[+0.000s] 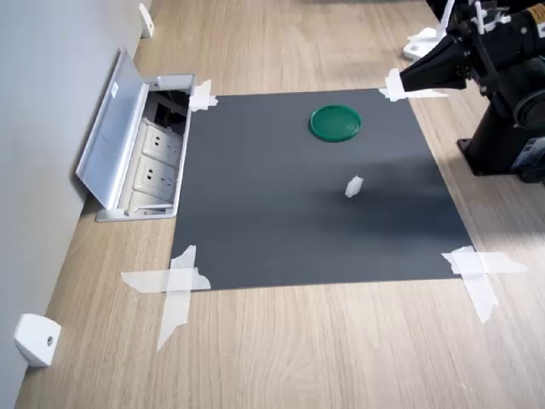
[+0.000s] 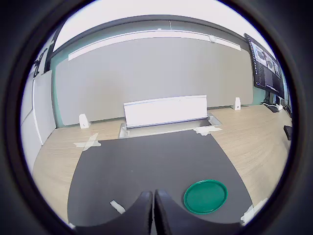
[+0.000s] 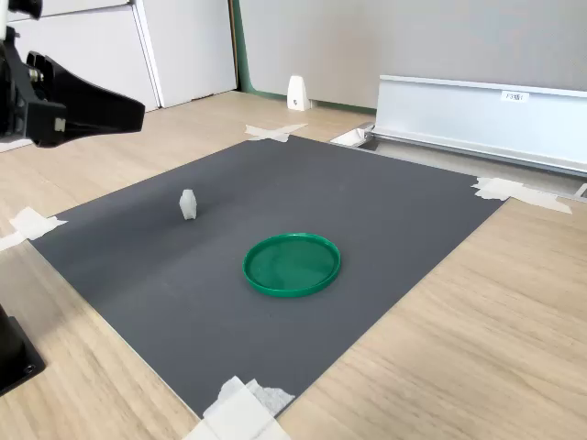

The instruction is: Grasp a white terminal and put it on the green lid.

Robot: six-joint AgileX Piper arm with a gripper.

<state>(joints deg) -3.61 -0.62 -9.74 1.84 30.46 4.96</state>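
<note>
Hovering clenched and empty above the dark mat's edge, the black gripper (image 2: 153, 208) has yet to approach the tiny white translucent plastic terminal (image 1: 353, 186), which stands upright near the flat round dark-green plastic lid (image 1: 335, 123), likely for easy transfer.

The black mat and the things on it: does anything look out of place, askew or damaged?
Nothing stands out. The black mat lies flat, taped at its corners. The white terminal stands on it, apart from the green lid, which lies flat and empty. The gripper hovers above the mat's edge, jaws together, holding nothing.
</note>
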